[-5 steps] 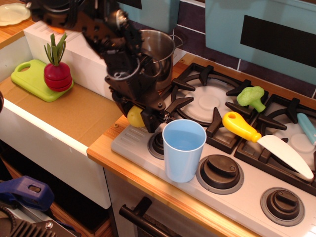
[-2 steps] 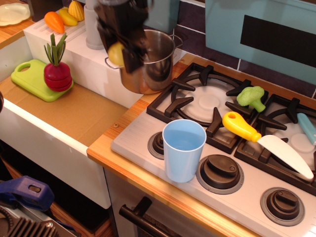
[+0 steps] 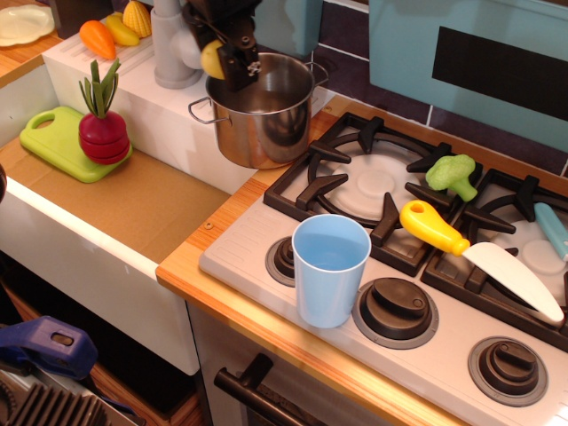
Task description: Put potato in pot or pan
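Observation:
The shiny steel pot (image 3: 262, 111) with two loop handles stands at the left edge of the stove, beside the sink wall. My black gripper (image 3: 222, 49) hangs at the top of the view, over the pot's far left rim. It is shut on the yellow potato (image 3: 212, 59), which is held in the air above the rim. The inside of the pot looks empty.
A light blue cup (image 3: 329, 270) stands at the stove front. A yellow-handled toy knife (image 3: 475, 257), a green broccoli (image 3: 452, 175) and a blue item (image 3: 552, 228) lie on the burners. A radish (image 3: 103, 129) on a green board sits in the sink; toy vegetables (image 3: 115, 31) at back.
My gripper has lifted the potato from the counter by the stove's left front up and back. It now holds it over the pot's rim, and more of the pot shows.

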Action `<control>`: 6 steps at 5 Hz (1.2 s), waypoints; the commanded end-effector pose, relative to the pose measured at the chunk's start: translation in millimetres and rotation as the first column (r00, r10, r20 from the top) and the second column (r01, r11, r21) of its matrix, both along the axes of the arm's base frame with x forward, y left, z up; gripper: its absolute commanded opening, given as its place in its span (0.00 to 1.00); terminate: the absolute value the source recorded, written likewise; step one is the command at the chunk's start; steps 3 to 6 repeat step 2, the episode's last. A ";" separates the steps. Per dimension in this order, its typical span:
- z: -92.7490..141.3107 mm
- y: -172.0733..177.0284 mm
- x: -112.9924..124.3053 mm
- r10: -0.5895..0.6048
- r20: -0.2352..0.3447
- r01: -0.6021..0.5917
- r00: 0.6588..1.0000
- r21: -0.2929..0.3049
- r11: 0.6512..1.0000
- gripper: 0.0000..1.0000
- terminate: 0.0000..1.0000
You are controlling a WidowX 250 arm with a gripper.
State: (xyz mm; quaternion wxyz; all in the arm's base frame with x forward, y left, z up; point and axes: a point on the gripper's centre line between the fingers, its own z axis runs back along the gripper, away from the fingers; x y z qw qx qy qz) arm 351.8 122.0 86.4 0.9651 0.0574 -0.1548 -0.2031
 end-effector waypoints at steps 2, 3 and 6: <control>13.8 6.3 18.0 -0.029 0.090 0.030 0.996 -0.014 0.999 1.00 1.00; 13.8 6.3 18.0 -0.029 0.090 0.030 0.996 -0.014 0.999 1.00 1.00; 13.8 6.3 18.0 -0.029 0.090 0.030 0.996 -0.014 0.999 1.00 1.00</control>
